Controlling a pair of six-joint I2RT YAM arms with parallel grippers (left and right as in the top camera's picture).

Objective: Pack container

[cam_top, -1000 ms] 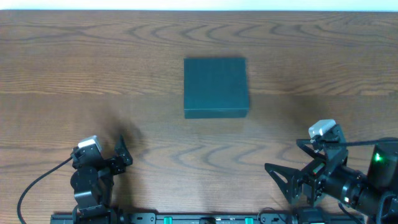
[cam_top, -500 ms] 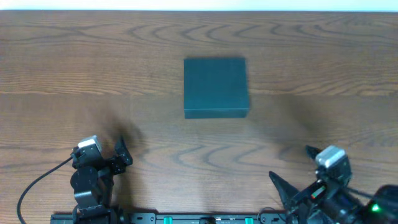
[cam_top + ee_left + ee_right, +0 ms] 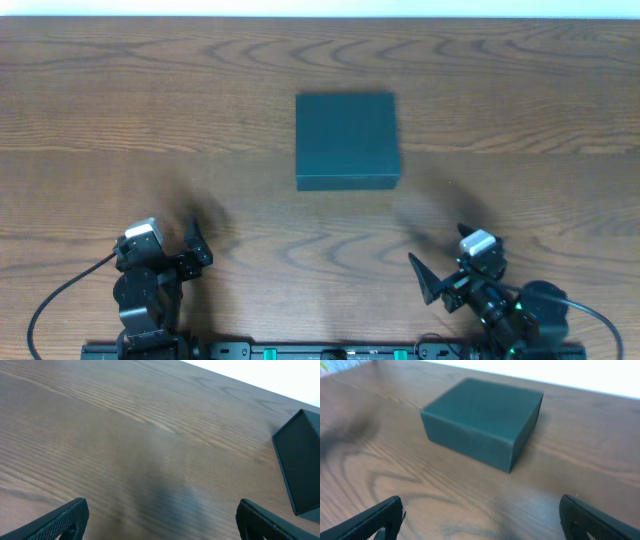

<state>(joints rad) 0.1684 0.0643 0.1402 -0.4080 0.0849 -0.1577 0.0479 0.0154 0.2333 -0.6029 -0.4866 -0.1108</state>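
Observation:
The container [image 3: 347, 139] is a matte dark square box with its lid shut, standing in the middle of the wooden table. It also shows in the right wrist view [image 3: 482, 421] and at the right edge of the left wrist view [image 3: 300, 462]. My left gripper [image 3: 195, 250] is open and empty near the front left edge [image 3: 160, 520]. My right gripper [image 3: 440, 272] is open and empty near the front right, facing the container from some distance [image 3: 480, 520].
The wooden table [image 3: 150, 120] carries nothing else in view. A white edge runs along the far side of the table [image 3: 320, 8].
My right arm has swung left and back toward the front edge, its gripper now pointing at the container. The left arm and the container have not moved.

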